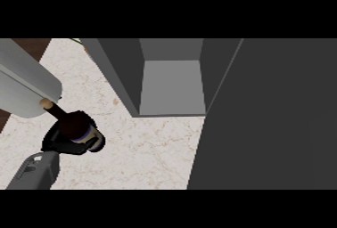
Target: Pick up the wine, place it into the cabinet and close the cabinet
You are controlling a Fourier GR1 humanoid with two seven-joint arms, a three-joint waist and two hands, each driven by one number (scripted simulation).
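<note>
- Plainly, the wine bottle (70,121) is dark and round-shouldered with a tan cork; the counter (151,151) is cream, veined stone.
- The left hand (59,144) is curled round the bottle's body, and the bottle is tilted.
- Up and to the right of the hand, the grey cabinet (171,84) stands open, its dark door (270,116) further right, with bare counter between.

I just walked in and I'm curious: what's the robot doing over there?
The robot's left hand is curled round the wine bottle, over the left part of the counter. The cabinet stands open, with its door swung out at the right. The bottle is not in the cabinet yet. I cannot tell if it is lifted off the counter.
</note>
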